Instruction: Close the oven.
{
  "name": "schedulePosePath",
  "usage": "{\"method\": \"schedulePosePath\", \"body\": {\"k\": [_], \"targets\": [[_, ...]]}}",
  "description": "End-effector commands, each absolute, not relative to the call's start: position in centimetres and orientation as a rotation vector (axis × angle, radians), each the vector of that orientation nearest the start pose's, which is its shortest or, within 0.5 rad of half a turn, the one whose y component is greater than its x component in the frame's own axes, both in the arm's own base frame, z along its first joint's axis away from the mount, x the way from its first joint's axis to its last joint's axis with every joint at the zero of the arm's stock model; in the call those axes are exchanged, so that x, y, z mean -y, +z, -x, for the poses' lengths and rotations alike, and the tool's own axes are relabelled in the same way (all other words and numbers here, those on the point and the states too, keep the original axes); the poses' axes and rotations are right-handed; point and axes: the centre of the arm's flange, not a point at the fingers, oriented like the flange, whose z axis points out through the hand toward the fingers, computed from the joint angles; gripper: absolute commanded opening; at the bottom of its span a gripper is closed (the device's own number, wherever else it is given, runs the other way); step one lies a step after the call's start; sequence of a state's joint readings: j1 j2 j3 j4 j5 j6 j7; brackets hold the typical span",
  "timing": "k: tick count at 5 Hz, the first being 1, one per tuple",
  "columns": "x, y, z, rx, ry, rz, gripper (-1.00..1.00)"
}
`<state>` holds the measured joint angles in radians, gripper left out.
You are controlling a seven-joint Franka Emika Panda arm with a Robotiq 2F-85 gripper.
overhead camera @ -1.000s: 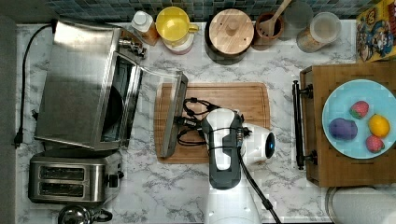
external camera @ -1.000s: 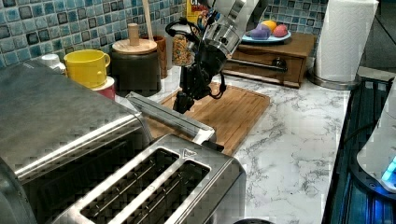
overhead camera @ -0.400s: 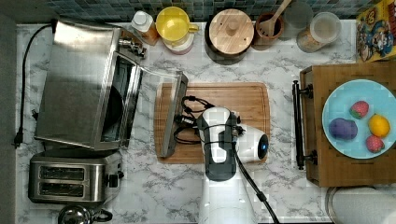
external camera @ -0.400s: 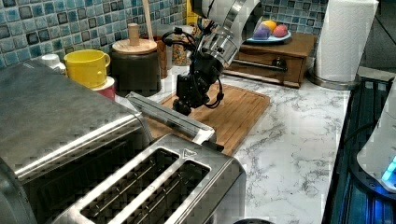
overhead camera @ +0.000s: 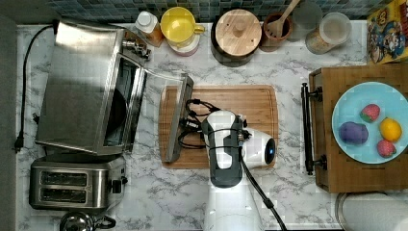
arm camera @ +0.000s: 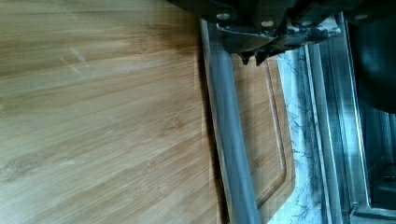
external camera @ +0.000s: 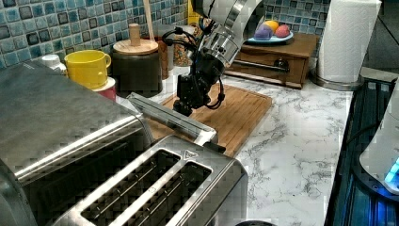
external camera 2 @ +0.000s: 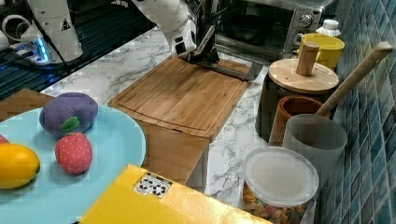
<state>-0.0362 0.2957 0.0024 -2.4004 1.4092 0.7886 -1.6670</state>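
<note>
Marble desk (overhead camera: 293,62) with the oven (overhead camera: 86,86) at the top view's left, its glass door (overhead camera: 161,96) dropped open and reaching out over the near edge of the wooden cutting board (overhead camera: 240,101). The oven is a large, rigid steel box, probably heavy enough to stay put when its door is pushed. The door turns on a hinge at the oven's lower front edge; the glass pane is likely fragile and smooth, so the metal bar handle (overhead camera: 177,120) along the door's free edge is the sounder place to take hold of or push under. A two-slot toaster (overhead camera: 77,184) stands just beside the oven, and a yellow mug (overhead camera: 179,24) and a wood-lidded canister (overhead camera: 236,33) stand by the tiled wall.

The robot arm (overhead camera: 226,159) reaches over the cutting board. In the left view the gripper (external camera: 184,104) hangs at the handle (external camera: 167,115), on the board side of the door, touching it or very nearly so. In the wrist view the handle (arm camera: 229,140) runs just under the fingers (arm camera: 256,55), which appear drawn close together with nothing between them. Lifting the free edge from here would likely swing the door up toward the oven.
</note>
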Motion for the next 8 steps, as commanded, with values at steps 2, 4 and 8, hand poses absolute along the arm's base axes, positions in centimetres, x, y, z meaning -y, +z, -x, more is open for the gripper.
{"method": "schedulePosePath", "body": {"k": [2, 4, 8], "targets": [[-10.5, 36.3, -54.1, -0.019, -0.371, 2.247, -1.0], [-15.1, 40.3, -55.0, -0.028, -0.368, 2.432, -1.0], [-20.1, 48.0, -56.8, -0.151, -0.383, 2.72, -1.0]]}}
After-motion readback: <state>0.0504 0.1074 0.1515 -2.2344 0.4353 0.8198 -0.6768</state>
